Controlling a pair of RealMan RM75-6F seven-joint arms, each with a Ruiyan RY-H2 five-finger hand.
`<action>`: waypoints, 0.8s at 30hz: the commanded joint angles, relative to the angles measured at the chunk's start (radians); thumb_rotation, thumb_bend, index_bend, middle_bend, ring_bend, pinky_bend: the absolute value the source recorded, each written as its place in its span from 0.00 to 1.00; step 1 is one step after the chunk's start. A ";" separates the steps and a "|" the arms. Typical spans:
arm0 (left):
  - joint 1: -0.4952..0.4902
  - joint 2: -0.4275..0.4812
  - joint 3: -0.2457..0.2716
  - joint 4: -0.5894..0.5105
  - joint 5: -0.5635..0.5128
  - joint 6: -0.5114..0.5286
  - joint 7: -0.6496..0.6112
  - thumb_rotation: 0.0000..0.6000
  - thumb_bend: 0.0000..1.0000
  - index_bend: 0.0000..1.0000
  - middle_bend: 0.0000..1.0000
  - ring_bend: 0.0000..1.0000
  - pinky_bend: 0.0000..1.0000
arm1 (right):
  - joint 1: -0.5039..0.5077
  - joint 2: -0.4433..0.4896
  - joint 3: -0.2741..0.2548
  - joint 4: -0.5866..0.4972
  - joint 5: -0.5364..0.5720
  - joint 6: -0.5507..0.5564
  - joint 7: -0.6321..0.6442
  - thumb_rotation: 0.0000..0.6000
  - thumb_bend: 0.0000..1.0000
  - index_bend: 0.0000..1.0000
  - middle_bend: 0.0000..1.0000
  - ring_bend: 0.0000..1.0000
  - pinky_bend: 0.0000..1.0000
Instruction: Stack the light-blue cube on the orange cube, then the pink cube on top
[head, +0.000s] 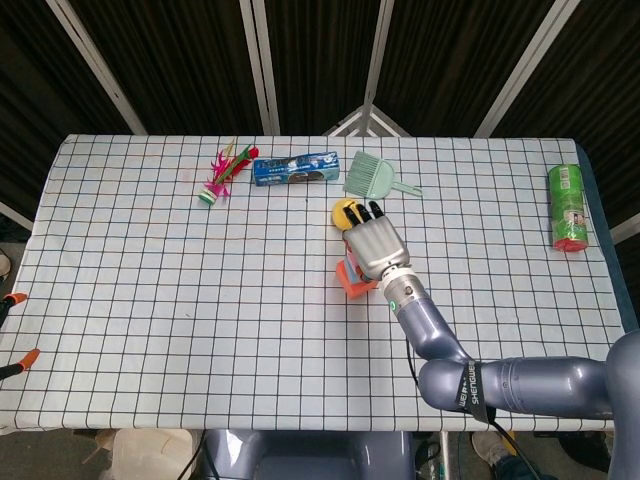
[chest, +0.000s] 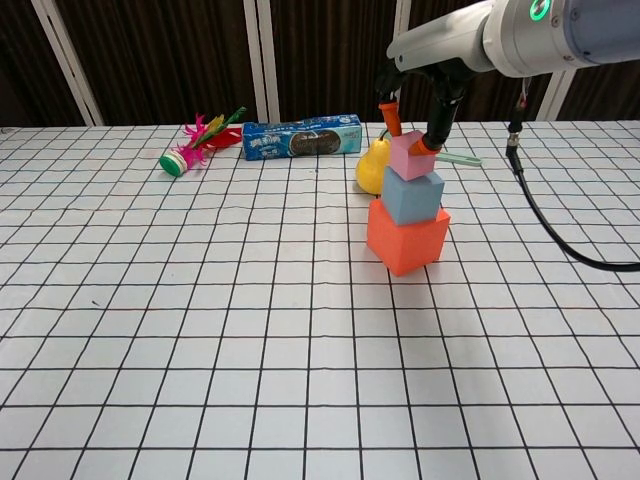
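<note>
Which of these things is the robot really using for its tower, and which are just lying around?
For the tower:
orange cube at the bottom
light-blue cube on it
pink cube on top, between the fingertips of the right hand

Just lying around:
yellow pear
cookie packet
feather shuttlecock
green dustpan
green can
</note>
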 joint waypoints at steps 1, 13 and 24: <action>0.000 0.000 0.000 0.000 -0.001 0.000 -0.001 1.00 0.21 0.22 0.03 0.00 0.02 | 0.000 0.000 -0.001 0.000 0.001 -0.003 0.000 1.00 0.42 0.48 0.07 0.03 0.00; 0.000 0.001 0.000 0.001 0.002 0.001 -0.003 1.00 0.21 0.22 0.03 0.00 0.02 | 0.001 0.002 -0.001 -0.006 -0.005 0.000 -0.002 1.00 0.40 0.43 0.07 0.03 0.00; 0.000 0.000 0.000 0.000 0.000 0.000 -0.001 1.00 0.21 0.22 0.03 0.00 0.02 | 0.000 0.004 -0.004 -0.006 0.002 0.004 -0.006 1.00 0.40 0.43 0.07 0.03 0.00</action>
